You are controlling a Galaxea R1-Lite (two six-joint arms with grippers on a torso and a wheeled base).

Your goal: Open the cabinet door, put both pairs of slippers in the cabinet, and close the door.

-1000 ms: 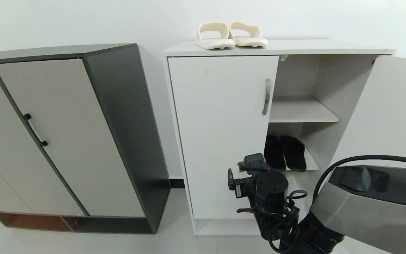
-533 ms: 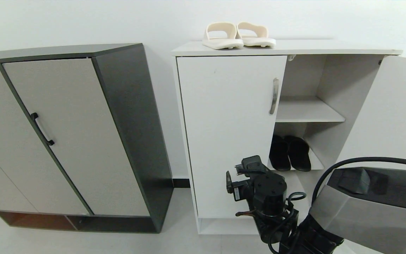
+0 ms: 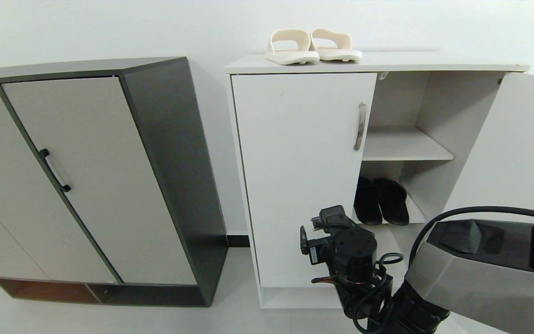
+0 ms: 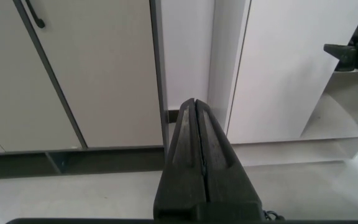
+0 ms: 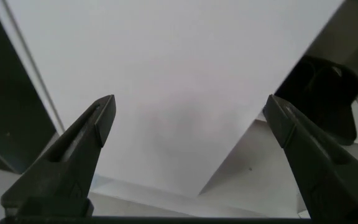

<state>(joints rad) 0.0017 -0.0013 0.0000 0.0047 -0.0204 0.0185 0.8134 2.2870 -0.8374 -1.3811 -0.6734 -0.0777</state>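
A white cabinet (image 3: 295, 65) stands with its right door (image 3: 517, 148) swung open and its left door (image 3: 299, 176) closed. A cream pair of slippers (image 3: 313, 46) lies on the cabinet top. A black pair of slippers (image 3: 381, 202) sits on the lower shelf inside, and shows as a black pair of slippers (image 5: 328, 93) in the right wrist view. My right gripper (image 5: 189, 104) is open and empty, low in front of the closed left door. From the head, the right gripper (image 3: 315, 229) is left of the black pair. My left gripper (image 4: 195, 109) is shut and empty, low above the floor.
A dark grey cabinet (image 3: 155, 162) with light doors and black handles stands left of the white one, with a narrow gap between them. The upper shelf (image 3: 401, 146) is bare. A metal handle (image 3: 361, 126) runs down the closed door's edge.
The head camera shifted, so both cabinets sit further right in the picture than one second ago. The slippers, doors and right gripper keep their places relative to each other.
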